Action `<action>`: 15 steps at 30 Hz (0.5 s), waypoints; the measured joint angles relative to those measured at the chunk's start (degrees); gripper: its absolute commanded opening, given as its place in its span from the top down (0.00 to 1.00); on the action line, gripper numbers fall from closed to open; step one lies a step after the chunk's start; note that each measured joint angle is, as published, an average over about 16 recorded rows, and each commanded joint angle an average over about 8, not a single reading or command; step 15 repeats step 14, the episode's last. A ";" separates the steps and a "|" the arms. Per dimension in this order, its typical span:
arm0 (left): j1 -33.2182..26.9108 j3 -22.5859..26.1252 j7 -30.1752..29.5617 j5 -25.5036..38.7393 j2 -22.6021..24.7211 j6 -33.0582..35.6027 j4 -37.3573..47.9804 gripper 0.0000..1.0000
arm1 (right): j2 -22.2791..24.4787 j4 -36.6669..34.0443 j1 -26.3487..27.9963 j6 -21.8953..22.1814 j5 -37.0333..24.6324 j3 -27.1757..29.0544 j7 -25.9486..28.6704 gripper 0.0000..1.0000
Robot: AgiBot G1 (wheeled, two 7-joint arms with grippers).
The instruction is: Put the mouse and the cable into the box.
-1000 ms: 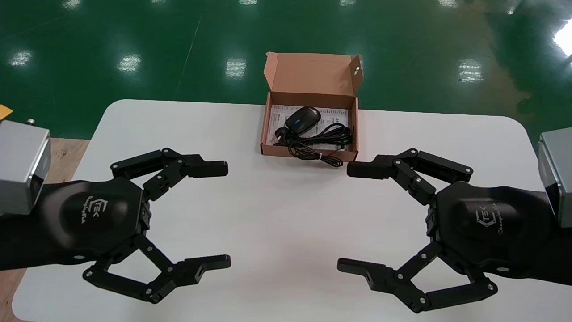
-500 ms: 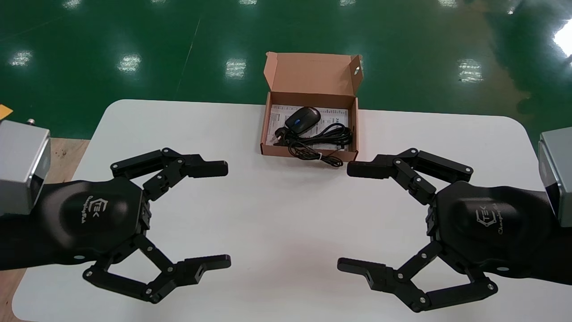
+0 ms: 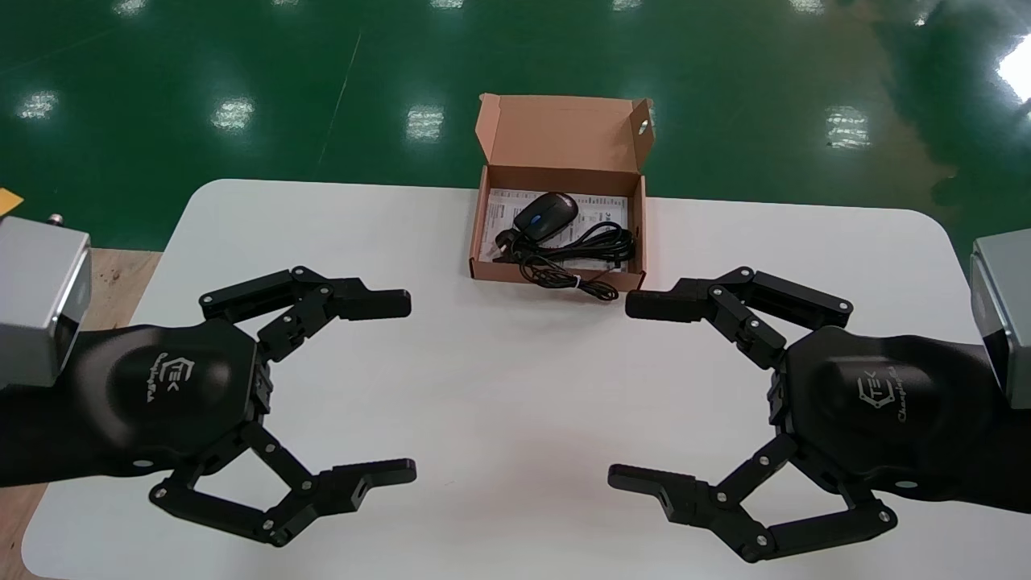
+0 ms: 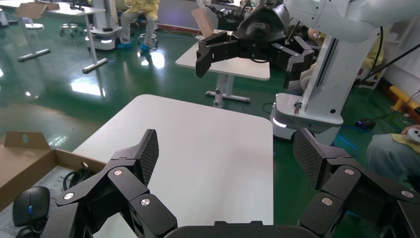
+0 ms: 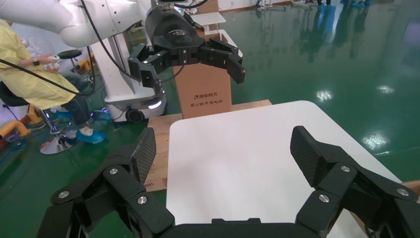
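Left gripper (image 3: 403, 387): fingers spread, empty, above the table's (image 3: 515, 451) near side. Right gripper (image 3: 624, 391): likewise, opposite. Mouse (image 3: 546, 216) and cable (image 3: 576, 250): inside the open box (image 3: 477, 234) at the far edge, one cable loop spilling over the front wall. Step judged nearly complete; next, tuck that loop in. Cable's plug hard to make out.

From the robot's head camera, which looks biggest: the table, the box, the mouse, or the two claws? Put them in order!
1. table
2. left gripper and right gripper, both open: they look alike, so I won't rank one over the other. Being nearest the camera makes them look big.
3. box
4. mouse, inside the box
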 measured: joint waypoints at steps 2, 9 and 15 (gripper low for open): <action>0.00 0.00 0.00 0.00 0.00 0.00 0.00 0.00 | 0.00 0.00 0.00 0.00 0.00 0.00 0.00 0.00; 0.00 0.00 0.00 0.00 0.00 0.00 0.00 0.00 | 0.00 0.00 0.00 0.00 0.00 0.00 0.00 0.00; 0.00 0.00 0.00 0.00 0.00 0.00 0.00 0.00 | 0.00 0.00 0.00 0.00 0.00 0.00 0.00 0.00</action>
